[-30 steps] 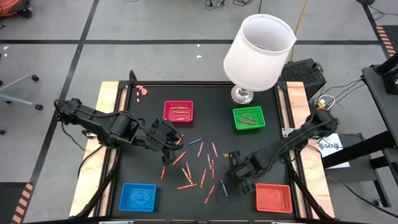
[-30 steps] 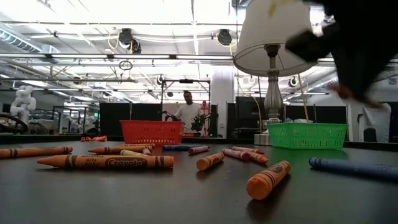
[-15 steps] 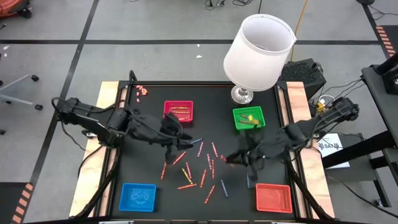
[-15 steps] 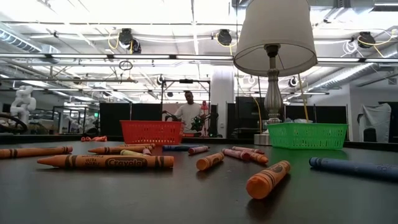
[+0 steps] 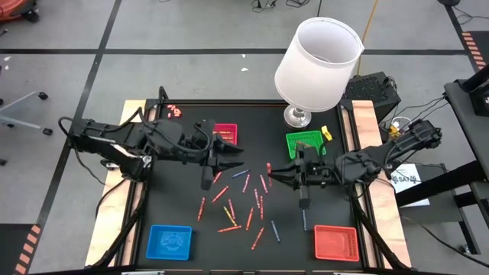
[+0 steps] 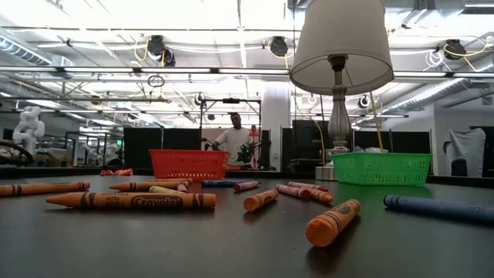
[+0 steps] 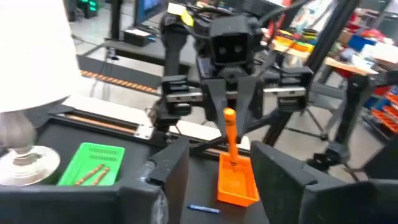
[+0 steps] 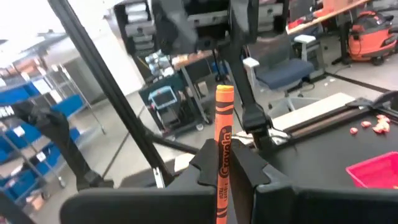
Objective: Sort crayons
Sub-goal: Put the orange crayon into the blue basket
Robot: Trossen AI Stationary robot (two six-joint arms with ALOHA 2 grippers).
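The right gripper (image 5: 276,172) is raised above the middle of the black table (image 5: 183,210), its fingers (image 8: 205,163) pinched shut on an orange crayon (image 8: 222,149) that stands upright between them, as the right wrist view shows. Facing it across a gap, the left gripper (image 5: 238,158) hangs beside the red tray (image 5: 227,130); its two fingers (image 7: 171,168) stand apart with nothing visible between them. Below and between the two grippers, loose crayons (image 5: 244,210) lie scattered flat on the table, mostly red and orange with a few blue; in the low view a short-looking orange one (image 6: 130,201) lies nearest. Just behind the right gripper sits the green tray (image 5: 304,141) with crayons inside, and next to that the white lamp (image 5: 317,61). Farther out, toward the near edge, an orange-red tray (image 5: 336,243) sits on the right arm's side and a blue tray (image 5: 170,241) on the left arm's side. A person (image 6: 232,139) stands in the room beyond the table.
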